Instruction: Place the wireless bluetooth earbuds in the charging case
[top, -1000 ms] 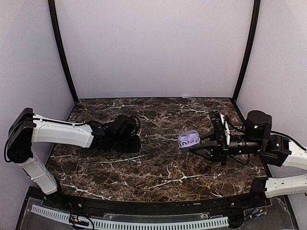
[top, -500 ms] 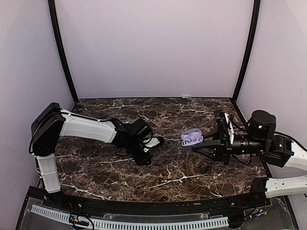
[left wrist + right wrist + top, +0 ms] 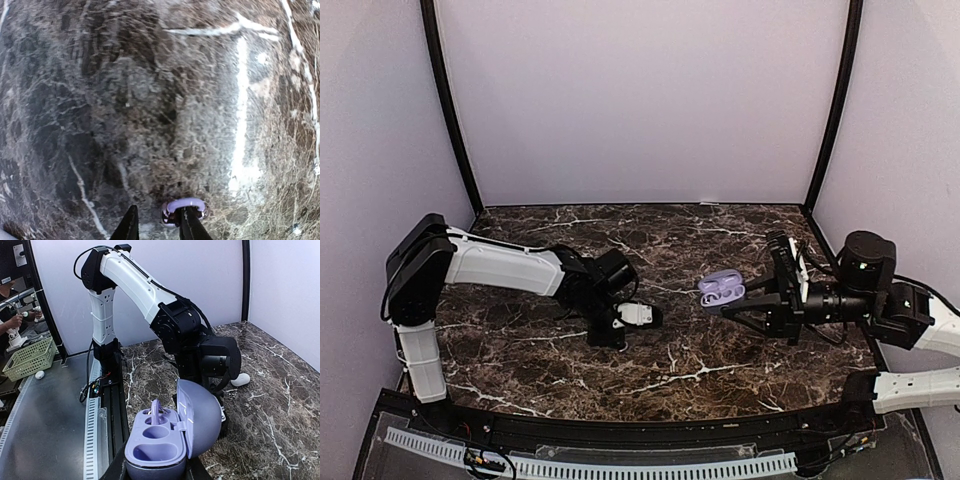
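Lilac charging case (image 3: 718,288), seen from above, sits open, clamped in your right claw (image 3: 735,298), about 3 o'clock from your left claw (image 3: 642,318). Left wrist: fingers (image 3: 192,227) narrow, earbud (image 3: 183,207) at one tip, grip unclear. Right wrist: lid (image 3: 200,415) hinged at 3 o'clock.

1. The picture's lower edge is cutting off the left gripper (image 3: 159,215), so its grip is reading as unclear.
2. That gripper is hiding part of an earbud (image 3: 185,204).
3. The lower edge is cropping the case (image 3: 160,440) and the right gripper (image 3: 159,471).
4. The left arm (image 3: 150,295) is hiding part of a pebble (image 3: 242,379).
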Robot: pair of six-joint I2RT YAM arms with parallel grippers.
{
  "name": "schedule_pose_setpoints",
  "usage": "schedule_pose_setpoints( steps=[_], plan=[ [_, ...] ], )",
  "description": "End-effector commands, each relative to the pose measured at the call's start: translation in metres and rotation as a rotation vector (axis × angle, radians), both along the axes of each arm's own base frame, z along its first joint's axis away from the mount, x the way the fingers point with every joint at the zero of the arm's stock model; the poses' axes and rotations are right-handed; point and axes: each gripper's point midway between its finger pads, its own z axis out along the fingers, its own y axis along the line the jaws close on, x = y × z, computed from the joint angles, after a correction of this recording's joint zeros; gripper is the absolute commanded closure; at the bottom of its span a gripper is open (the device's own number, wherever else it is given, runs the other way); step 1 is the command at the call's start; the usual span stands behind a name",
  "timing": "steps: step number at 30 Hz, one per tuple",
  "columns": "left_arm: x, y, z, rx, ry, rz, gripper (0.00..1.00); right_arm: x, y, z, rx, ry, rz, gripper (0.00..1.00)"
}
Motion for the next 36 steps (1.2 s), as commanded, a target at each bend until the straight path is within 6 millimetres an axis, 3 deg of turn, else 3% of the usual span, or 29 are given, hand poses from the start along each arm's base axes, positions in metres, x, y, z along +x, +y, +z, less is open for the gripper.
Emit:
schedule_pose_setpoints(
  steps=[1,2,3,4,5,6,7,8,9,11,12,13,14,15,19,22,26,27,31,36],
  plan=[
    [0.039,-0.011,0.074,-0.124,-0.252,-0.008,0.67,0.0,0.0,0.015,0.032,-0.037,-0.002,1.0],
    [0.04,-0.013,0.086,-0.162,-0.276,-0.002,0.45,0.0,0.0,0.016,0.033,-0.04,-0.003,1.0],
    [0.047,-0.021,0.119,-0.254,-0.347,0.027,0.19,0.0,0.0,0.016,0.033,-0.042,-0.004,1.0],
    [0.048,-0.021,0.131,-0.288,-0.369,0.04,0.1,0.001,-0.001,0.016,0.029,-0.042,-0.006,1.0],
    [0.051,-0.023,0.156,-0.352,-0.411,0.064,0.03,0.001,-0.001,0.016,0.029,-0.043,-0.006,1.0],
    [0.054,-0.02,0.165,-0.373,-0.439,0.092,0.02,0.001,-0.001,0.016,0.029,-0.044,-0.006,1.0],
    [0.064,-0.016,0.194,-0.443,-0.51,0.175,0.01,0.001,0.0,0.016,0.03,-0.045,-0.006,1.0],
    [0.068,-0.01,0.196,-0.464,-0.542,0.232,0.01,0.001,0.0,0.016,0.029,-0.045,-0.006,1.0],
    [0.085,0.002,0.231,-0.562,-0.652,0.385,0.01,0.001,0.0,0.017,0.032,-0.046,-0.004,1.0],
    [0.089,0.018,0.244,-0.637,-0.678,0.526,0.01,0.001,0.0,0.019,0.034,-0.05,-0.003,1.0],
    [0.085,0.021,0.242,-0.612,-0.645,0.531,0.01,0.001,0.0,0.02,0.035,-0.051,-0.007,1.0],
    [0.086,0.018,0.256,-0.657,-0.595,0.585,0.01,0.002,-0.001,0.022,0.038,-0.054,-0.013,1.0],
    [0.08,0.019,0.238,-0.589,-0.526,0.597,0.01,0.002,-0.002,0.023,0.042,-0.058,-0.017,1.0],
    [0.072,0.009,0.24,-0.617,-0.442,0.603,0.01,0.003,-0.003,0.024,0.044,-0.058,-0.024,1.0],
    [0.022,-0.015,0.193,-0.605,-0.097,0.662,0.01,0.004,-0.006,0.024,0.043,-0.049,-0.04,1.0],
    [-0.001,-0.018,0.161,-0.562,0.082,0.796,0.01,0.006,-0.007,0.022,0.033,-0.04,-0.052,1.0],
    [-0.035,-0.032,0.114,-0.407,0.226,0.88,0.04,0.01,-0.009,0.019,0.033,-0.031,-0.064,1.0],
    [-0.044,-0.031,0.092,-0.321,0.239,0.899,0.06,0.011,-0.009,0.018,0.032,-0.03,-0.064,1.0],
    [-0.052,-0.039,0.055,-0.2,0.296,0.994,0.22,0.011,-0.009,0.016,0.026,-0.025,-0.062,1.0],
    [-0.058,-0.045,0.035,-0.157,0.348,1.066,0.34,0.011,-0.011,0.014,0.026,-0.027,-0.067,1.0]
  ],
)
